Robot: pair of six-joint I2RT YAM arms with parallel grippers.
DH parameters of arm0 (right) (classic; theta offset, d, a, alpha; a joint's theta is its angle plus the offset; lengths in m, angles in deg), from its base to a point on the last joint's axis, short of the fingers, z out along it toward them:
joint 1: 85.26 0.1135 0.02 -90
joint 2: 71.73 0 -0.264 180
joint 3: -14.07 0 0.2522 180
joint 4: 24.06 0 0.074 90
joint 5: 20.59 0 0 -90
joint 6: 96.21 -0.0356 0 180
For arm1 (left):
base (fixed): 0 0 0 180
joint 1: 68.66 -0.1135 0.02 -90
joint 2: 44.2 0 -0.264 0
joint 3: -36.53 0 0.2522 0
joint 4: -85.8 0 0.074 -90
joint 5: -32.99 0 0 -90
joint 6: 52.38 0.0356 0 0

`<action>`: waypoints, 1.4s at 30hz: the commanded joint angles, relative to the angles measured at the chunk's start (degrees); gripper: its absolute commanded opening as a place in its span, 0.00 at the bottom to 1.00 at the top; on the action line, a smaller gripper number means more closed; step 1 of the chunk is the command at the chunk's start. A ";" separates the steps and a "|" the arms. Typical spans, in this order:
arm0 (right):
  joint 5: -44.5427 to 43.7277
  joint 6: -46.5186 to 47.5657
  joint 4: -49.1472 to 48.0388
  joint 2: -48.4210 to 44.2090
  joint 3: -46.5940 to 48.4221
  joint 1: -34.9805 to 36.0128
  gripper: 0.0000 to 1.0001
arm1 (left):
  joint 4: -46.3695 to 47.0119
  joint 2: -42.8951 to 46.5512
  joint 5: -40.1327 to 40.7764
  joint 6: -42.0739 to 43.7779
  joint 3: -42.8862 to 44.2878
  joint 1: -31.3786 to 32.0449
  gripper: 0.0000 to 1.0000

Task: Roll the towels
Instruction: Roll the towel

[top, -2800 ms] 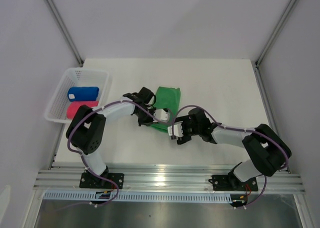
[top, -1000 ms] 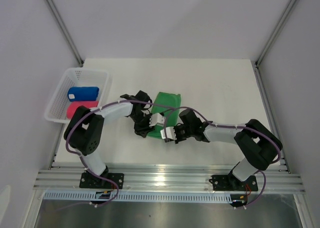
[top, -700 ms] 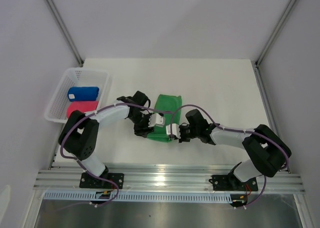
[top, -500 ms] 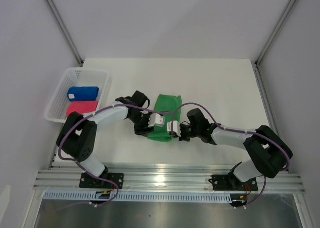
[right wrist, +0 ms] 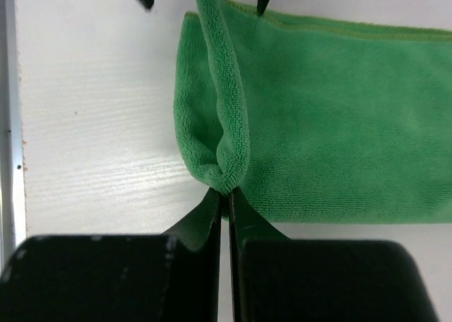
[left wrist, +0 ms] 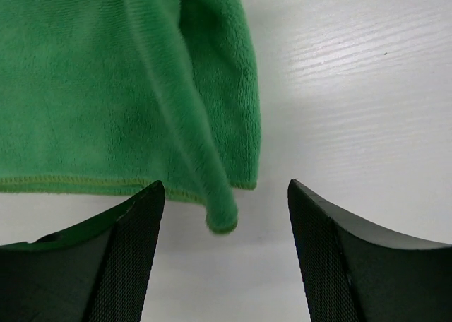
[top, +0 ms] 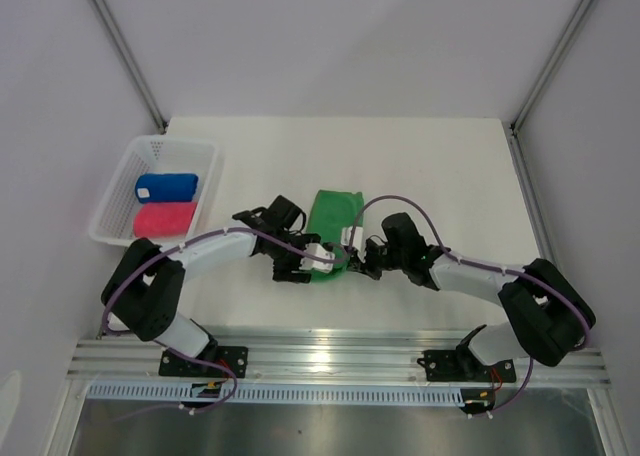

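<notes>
The green towel [top: 332, 219] lies folded into a narrow strip at the table's middle. Its near end sits between my two grippers. My left gripper [top: 310, 267] is open around a hanging fold of the towel's near corner [left wrist: 222, 219], its fingers [left wrist: 113, 258] touching nothing. Facing it from the right, my right gripper [top: 346, 260] is shut on the same bunched near edge [right wrist: 226, 168], pinching it at the fingertips. The blue towel [top: 166, 187] and the pink-red towel [top: 165, 219] lie rolled in the basket.
A white mesh basket [top: 150, 144] stands at the table's left edge. The metal rail [top: 330, 354] carrying both arm bases runs along the near edge. Grey walls close in the back and both sides.
My left gripper has opened and let go of the towel's near edge. My right gripper has closed and now pinches the towel, and the towel's near end has bunched narrower.
</notes>
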 commanded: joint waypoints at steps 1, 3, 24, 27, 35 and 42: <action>-0.57 -5.41 -3.86 -3.62 -1.73 0.70 0.00 | 6.09 -1.04 1.54 2.01 -0.77 1.73 0.73; -1.37 -6.20 -4.30 -3.88 -2.18 0.97 0.00 | 6.17 -1.57 2.41 3.50 -2.08 3.14 0.73; -0.67 -1.73 13.85 -10.82 3.00 0.62 0.52 | 6.54 -3.77 8.04 12.55 -8.33 8.33 0.61; -0.50 1.08 19.85 -14.77 4.06 -1.66 0.53 | 5.22 -4.20 8.13 14.40 -8.15 8.85 0.61; -0.67 1.45 24.97 -21.28 3.71 -7.65 0.53 | 0.38 -6.14 8.05 13.71 -6.04 10.52 0.50; -1.11 1.53 24.35 -22.69 3.53 -8.70 0.52 | 2.31 -8.51 10.06 9.49 -5.17 11.67 0.13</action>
